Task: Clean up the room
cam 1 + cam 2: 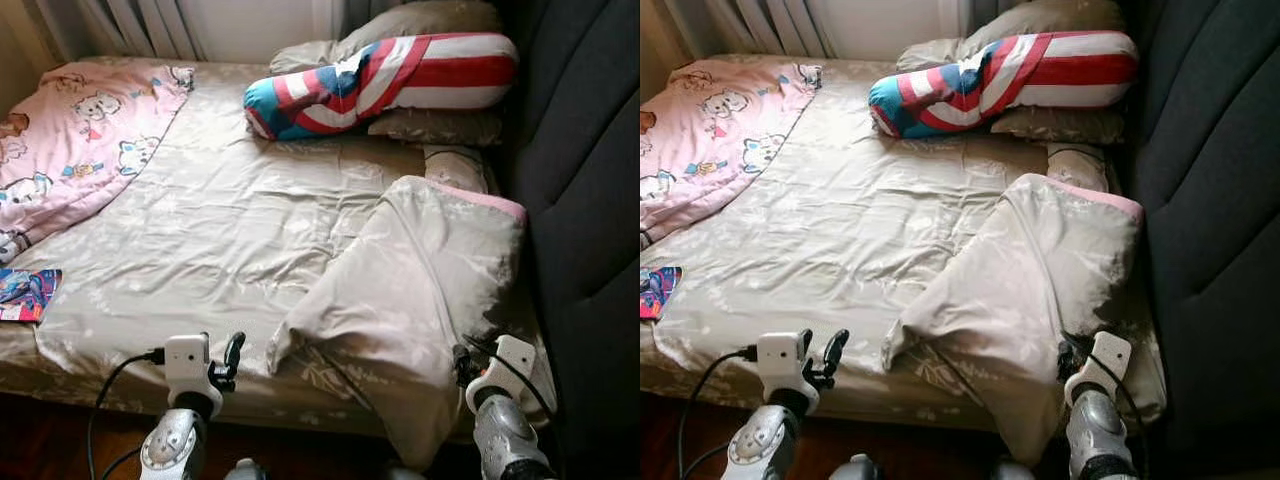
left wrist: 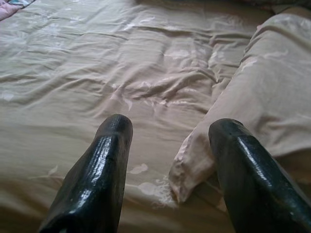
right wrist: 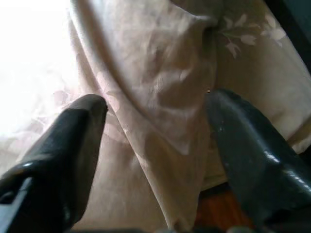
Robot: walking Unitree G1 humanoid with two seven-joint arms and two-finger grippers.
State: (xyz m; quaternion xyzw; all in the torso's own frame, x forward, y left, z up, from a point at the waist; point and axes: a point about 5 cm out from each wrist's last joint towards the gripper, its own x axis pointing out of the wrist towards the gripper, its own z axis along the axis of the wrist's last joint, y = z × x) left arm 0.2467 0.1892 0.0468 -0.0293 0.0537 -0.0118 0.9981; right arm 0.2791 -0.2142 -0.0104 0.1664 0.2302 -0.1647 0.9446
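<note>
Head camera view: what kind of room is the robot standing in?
Most likely a bedroom. A wide bed with a rumpled beige floral sheet fills the view, with a red, white and blue striped bolster pillow against a dark padded headboard, and a pink cartoon-print blanket on it.

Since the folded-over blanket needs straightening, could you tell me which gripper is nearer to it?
Right. The right gripper is open with a hanging fold of the blanket between its fingers. The left gripper, also open, hovers just short of the blanket's near corner.

bed (image 1: 200,240), folded blanket (image 1: 400,290), striped pillow (image 1: 400,75)
</note>
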